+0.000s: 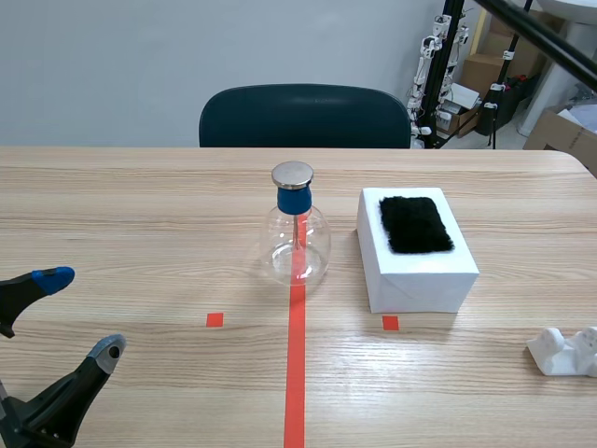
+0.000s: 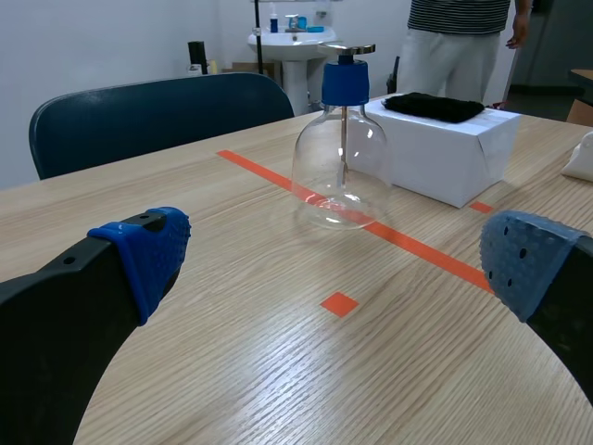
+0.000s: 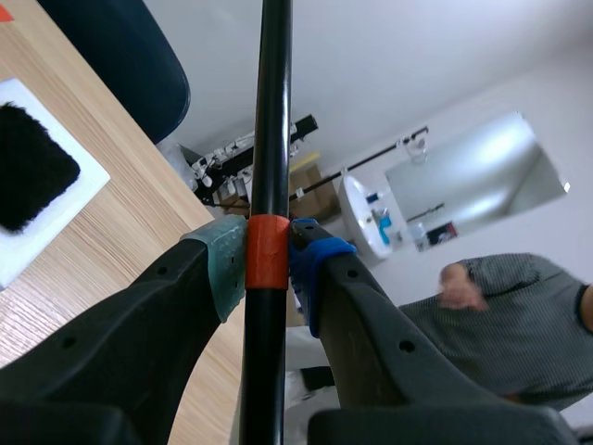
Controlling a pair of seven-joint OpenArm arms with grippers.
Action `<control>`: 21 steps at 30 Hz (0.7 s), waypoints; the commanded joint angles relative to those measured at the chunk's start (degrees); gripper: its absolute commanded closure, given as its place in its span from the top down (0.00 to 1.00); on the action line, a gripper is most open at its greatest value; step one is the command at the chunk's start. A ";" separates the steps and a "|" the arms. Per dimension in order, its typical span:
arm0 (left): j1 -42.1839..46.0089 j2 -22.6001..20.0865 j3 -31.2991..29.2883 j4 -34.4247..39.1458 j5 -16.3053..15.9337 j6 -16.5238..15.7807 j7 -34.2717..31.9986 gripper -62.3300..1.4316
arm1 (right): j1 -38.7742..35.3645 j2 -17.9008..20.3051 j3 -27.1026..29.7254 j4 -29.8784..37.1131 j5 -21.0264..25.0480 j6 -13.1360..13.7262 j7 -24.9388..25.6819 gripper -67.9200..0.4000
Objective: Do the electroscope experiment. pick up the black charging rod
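My right gripper (image 3: 269, 264) is shut on the black charging rod (image 3: 272, 120), pinching it at its orange-red band; the rod runs far past the fingers. In the scene view the rod (image 1: 536, 37) crosses the top right corner, raised above the table; the gripper itself is out of that view. The glass electroscope flask (image 1: 297, 233) with a blue neck and metal disc stands mid-table on the red line. Beside it, a white box (image 1: 416, 261) carries black fur (image 1: 415, 224). My left gripper (image 1: 70, 322) stands open low at the near left, nothing between its fingers; the flask (image 2: 341, 158) lies ahead of it.
A dark blue chair (image 1: 303, 117) stands behind the table's far edge. A hard white rod holder stands at the right edge. A person (image 3: 514, 315) stands off the table's right side, near a sink and boxes.
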State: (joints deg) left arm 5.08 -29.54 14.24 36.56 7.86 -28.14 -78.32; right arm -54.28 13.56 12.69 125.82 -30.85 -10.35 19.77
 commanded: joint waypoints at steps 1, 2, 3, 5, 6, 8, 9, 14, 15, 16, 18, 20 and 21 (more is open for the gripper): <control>-0.17 -0.17 -0.20 0.52 -0.74 -0.09 -1.20 1.00 | -1.01 -0.87 0.44 0.28 -1.18 -1.29 2.60 0.15; -0.17 -0.17 -0.20 0.52 -0.74 -0.09 -1.20 1.00 | -1.81 -1.57 0.44 0.28 -2.45 -1.66 4.28 0.15; -0.17 -0.17 -0.20 0.52 -0.74 -0.09 -1.20 1.00 | -2.47 -2.16 0.44 0.28 -3.41 -1.73 5.75 0.15; -0.17 -0.17 -0.20 0.52 -0.74 -0.09 -1.20 1.00 | -3.74 -3.43 0.44 0.26 -5.25 -2.05 8.74 0.15; -0.17 -0.17 -0.20 0.52 -0.74 -0.09 -1.20 1.00 | -4.31 -4.11 0.44 0.24 -6.27 -2.12 10.29 0.15; -0.17 -0.17 -0.20 0.52 -0.74 -0.09 -1.20 1.00 | -5.22 -5.31 0.44 0.22 -7.98 -2.16 12.59 0.15; -0.17 -0.17 -0.20 0.52 -0.74 -0.09 -1.20 1.00 | -5.73 -5.88 0.44 0.22 -8.81 -2.29 13.46 0.15; -0.17 -0.17 -0.20 0.52 -0.74 -0.09 -1.20 1.00 | -8.00 -8.68 0.44 0.11 -13.70 -3.43 17.73 0.15; -0.17 -0.17 -0.20 0.52 -0.74 -0.09 -1.20 1.00 | -8.39 -9.07 0.44 -0.04 -14.47 -3.52 18.51 0.15; -0.17 -0.17 -0.20 0.52 -0.74 -0.09 -1.20 1.00 | -8.83 -9.40 0.44 -0.26 -15.32 -3.87 19.17 0.15; -0.17 -0.17 -0.20 0.52 -0.74 -0.09 -1.20 1.00 | -9.60 -9.64 0.42 -1.03 -17.03 -4.92 20.46 0.15; -0.17 -0.17 -0.20 0.52 -0.74 -0.09 -1.20 1.00 | -10.36 -9.64 0.42 -2.12 -17.97 -6.51 22.16 0.15; -0.17 -0.17 -0.20 0.52 -0.74 -0.09 -1.20 1.00 | -10.67 -9.64 0.42 -2.75 -18.38 -7.56 23.17 0.15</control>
State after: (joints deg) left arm 5.08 -29.54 14.24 36.56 7.86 -28.14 -78.35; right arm -64.51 3.64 12.69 123.33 -49.80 -16.78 42.15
